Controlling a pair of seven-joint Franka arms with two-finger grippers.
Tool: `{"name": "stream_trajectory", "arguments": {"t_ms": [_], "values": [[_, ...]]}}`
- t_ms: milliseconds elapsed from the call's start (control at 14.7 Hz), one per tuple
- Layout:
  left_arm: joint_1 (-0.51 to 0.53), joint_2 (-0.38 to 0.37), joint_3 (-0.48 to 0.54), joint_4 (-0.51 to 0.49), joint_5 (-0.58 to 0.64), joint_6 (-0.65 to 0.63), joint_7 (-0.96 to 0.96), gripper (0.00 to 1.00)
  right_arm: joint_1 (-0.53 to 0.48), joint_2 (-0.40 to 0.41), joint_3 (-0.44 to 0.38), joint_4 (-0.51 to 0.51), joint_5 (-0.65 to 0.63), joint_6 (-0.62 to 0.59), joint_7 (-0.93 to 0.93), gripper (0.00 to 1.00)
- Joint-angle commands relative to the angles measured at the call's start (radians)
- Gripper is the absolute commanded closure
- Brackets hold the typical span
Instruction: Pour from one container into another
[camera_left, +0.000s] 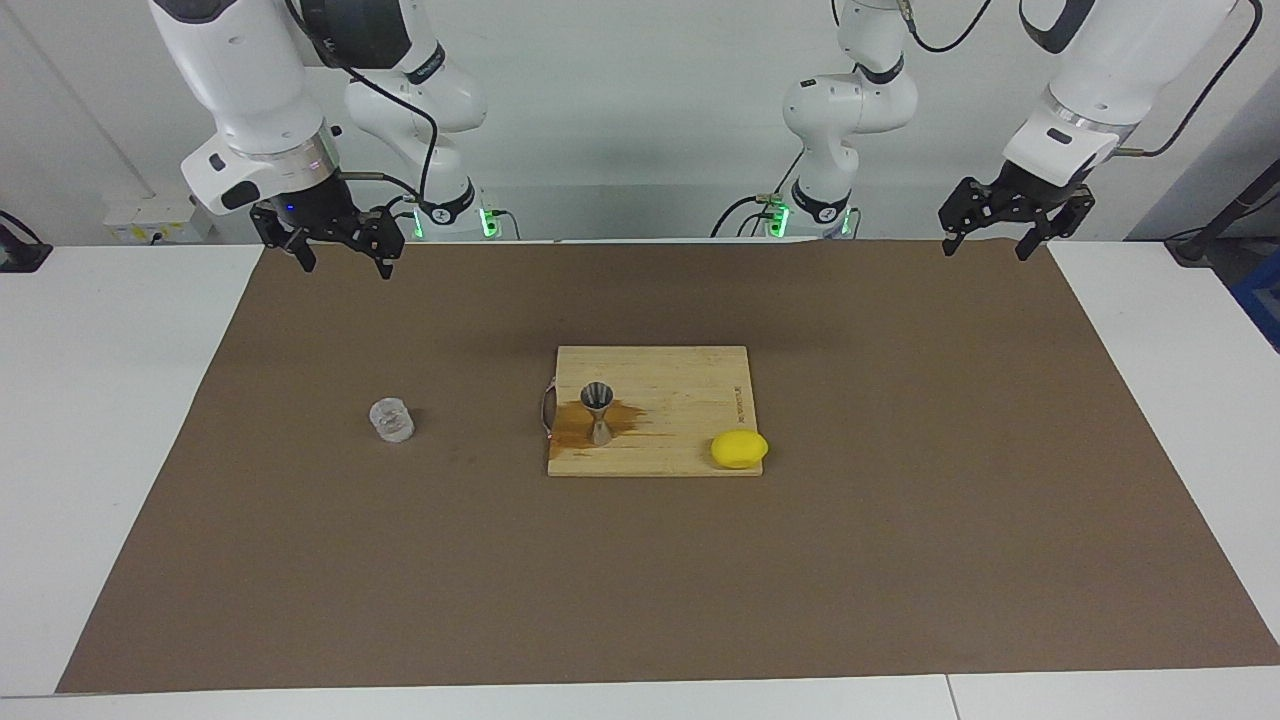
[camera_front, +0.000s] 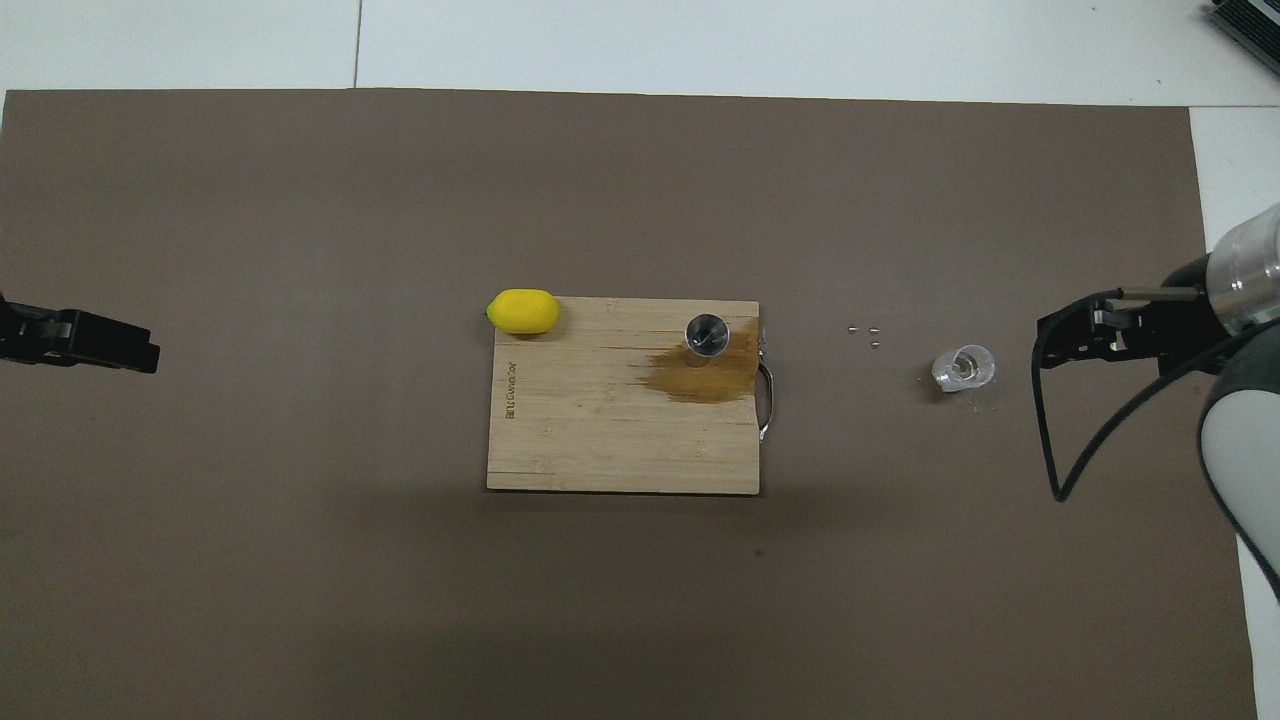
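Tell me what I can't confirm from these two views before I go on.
- Liquid level in the jigger: bowl too small and dark in both views.
- What remains in the glass tumbler: too small and clear.
- Specks on the mat, overhead view: too small to identify.
- Left gripper: cut off by the overhead view's edge.

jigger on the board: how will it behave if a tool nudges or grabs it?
The jigger stands upright on a narrow waist and small foot, so a side nudge would probably tip it. It sits in a brown wet patch on the cutting board, so it may slide. Bare steel cones look rigid but likely slick; a waist grip seems safest.
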Motion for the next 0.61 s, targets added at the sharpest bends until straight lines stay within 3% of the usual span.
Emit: {"name": "stream_trajectory", "arguments": {"t_ms": [0,546], "values": [[0.010,-0.006,-0.005,-0.003,0.010,-0.013,0.008,0.00,-0.009,0.001,0.007,0.015,0.010,-0.020,0.015,0.00],[0.010,-0.006,-0.005,-0.003,0.010,-0.013,0.008,0.00,-0.015,0.002,0.004,0.010,0.055,0.018,-0.031,0.00]]}}
